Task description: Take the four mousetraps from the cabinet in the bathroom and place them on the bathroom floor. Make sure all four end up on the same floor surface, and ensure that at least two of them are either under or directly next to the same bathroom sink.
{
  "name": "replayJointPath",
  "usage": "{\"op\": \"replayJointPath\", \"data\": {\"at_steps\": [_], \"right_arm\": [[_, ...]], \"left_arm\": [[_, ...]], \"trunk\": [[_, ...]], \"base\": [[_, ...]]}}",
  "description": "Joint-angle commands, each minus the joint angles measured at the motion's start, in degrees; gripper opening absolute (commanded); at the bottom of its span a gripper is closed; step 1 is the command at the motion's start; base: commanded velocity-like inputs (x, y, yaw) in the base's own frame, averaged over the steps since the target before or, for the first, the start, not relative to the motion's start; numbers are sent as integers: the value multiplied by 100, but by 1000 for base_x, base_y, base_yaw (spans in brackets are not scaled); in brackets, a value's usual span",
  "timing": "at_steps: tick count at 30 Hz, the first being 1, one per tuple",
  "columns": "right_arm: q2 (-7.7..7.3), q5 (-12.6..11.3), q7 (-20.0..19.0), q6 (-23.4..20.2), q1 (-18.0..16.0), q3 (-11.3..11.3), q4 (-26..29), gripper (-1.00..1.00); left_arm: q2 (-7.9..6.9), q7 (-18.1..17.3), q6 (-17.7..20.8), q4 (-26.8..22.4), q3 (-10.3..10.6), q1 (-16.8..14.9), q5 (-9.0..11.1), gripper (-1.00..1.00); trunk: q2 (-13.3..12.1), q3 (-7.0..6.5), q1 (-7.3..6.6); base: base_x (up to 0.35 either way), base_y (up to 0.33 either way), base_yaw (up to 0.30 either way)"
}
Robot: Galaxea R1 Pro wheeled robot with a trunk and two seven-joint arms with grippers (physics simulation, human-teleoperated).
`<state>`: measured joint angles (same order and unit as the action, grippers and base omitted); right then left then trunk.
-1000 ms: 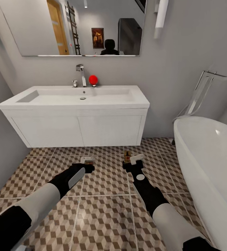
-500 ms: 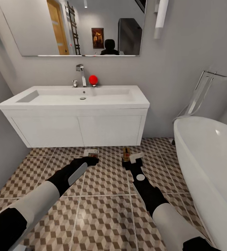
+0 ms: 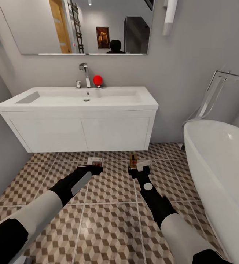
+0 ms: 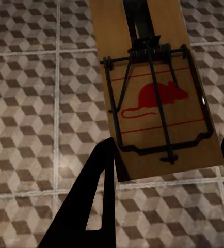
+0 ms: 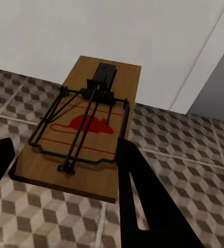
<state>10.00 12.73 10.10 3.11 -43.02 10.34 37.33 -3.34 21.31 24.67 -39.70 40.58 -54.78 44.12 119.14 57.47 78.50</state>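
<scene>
Left gripper [image 3: 96, 168]: I am clamping one mousetrap [image 4: 156, 93] by its near end; a dark finger [image 4: 94, 204] is lying against the board's edge, the other at its opposite edge. In the head view this left-hand trap [image 3: 95, 161] is sitting low over the bathroom floor [image 3: 112, 220], just in front of the sink unit [image 3: 79, 121].

Right gripper [image 3: 138, 170]: I am gripping a second mousetrap [image 5: 81, 132] by its near end, fingers on either side of the board. From the head camera this right-hand trap [image 3: 133, 160] is standing more upright, near the unit's right corner and well apart from the bathtub [image 3: 222, 172].

Contact with tiles: I cannot tell whether either trap is touching the floor.

Done so far: I am judging that two traps are out of the cabinet and beside the sink.

Left to do: I am judging that both traps need releasing flat on the tiles; the other two are unaccounted for.

Risk: the upright trap may tip when released.
</scene>
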Motion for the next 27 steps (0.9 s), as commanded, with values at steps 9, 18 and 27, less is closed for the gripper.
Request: {"op": "replayJointPath", "data": {"at_steps": [9,18,27], "right_arm": [[0,46,45,5,-5,12,-6,-100],[0,46,45,-10,-5,12,-6,-100],[0,46,45,-20,-5,12,-6,-100]], "left_arm": [[-9,49,16,-3,38,-4,-160,-100],[-9,49,20,-3,38,-3,-166,-100],[-9,49,20,-3,38,-2,-167,-100]], "trunk": [[365,248,197],[726,491,395],[1087,734,593]], "base": [[0,0,0],[0,0,0],[0,0,0]]}}
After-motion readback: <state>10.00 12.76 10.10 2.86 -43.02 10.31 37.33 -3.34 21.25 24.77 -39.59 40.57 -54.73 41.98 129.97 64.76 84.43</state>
